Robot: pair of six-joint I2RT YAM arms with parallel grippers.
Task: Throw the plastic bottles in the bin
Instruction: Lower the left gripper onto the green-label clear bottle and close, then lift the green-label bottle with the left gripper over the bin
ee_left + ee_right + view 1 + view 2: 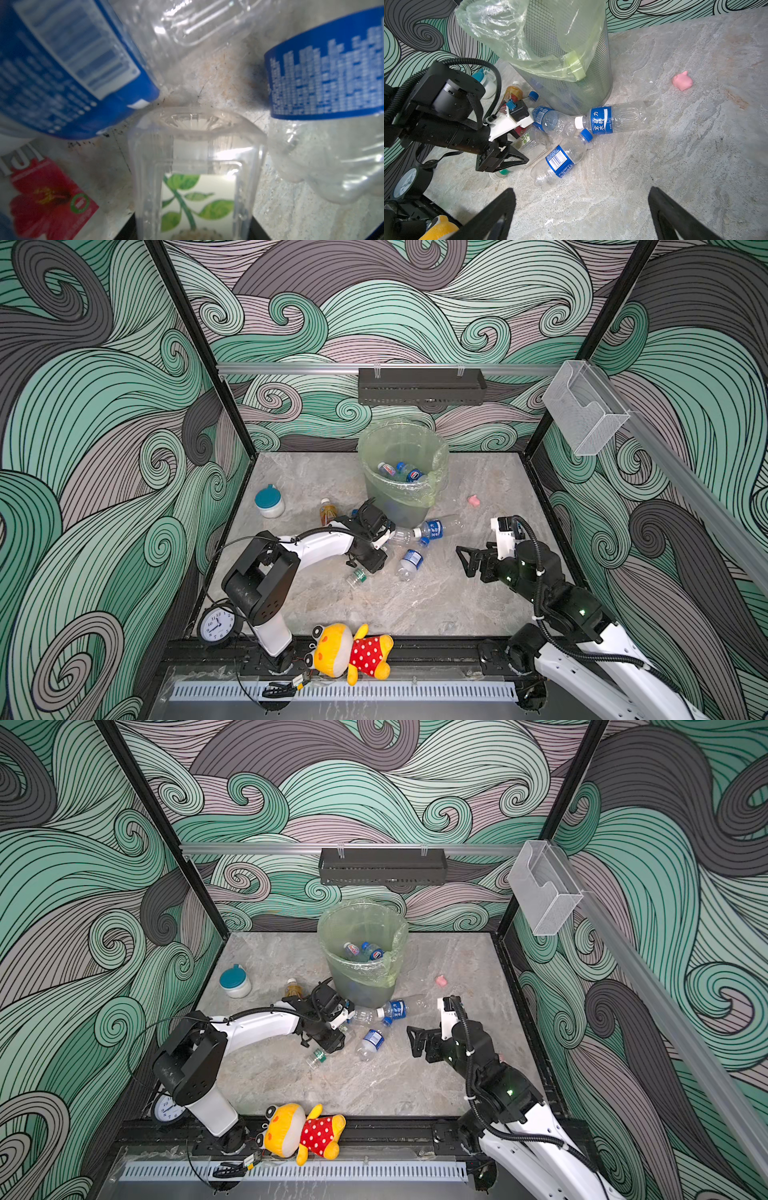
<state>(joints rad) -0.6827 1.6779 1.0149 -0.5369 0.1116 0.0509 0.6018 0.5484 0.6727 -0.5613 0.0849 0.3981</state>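
grasping step: left gripper [522, 152] clamped on clear leaf-label bottle [193, 166], lying amid blue-label bottles [610, 120] near foot of bin [395, 506]. right gripper [582, 190] spread wide, empty, well apart. next, likely: lift clear of neighbours, carry above bin rim, release.

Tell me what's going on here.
The left gripper is closed on a clear leaf-label bottle lying in the pile beside the bin, not yet lifted. The right gripper hangs open and empty nearby. A few bottles are in the bin; several others lie on the table.
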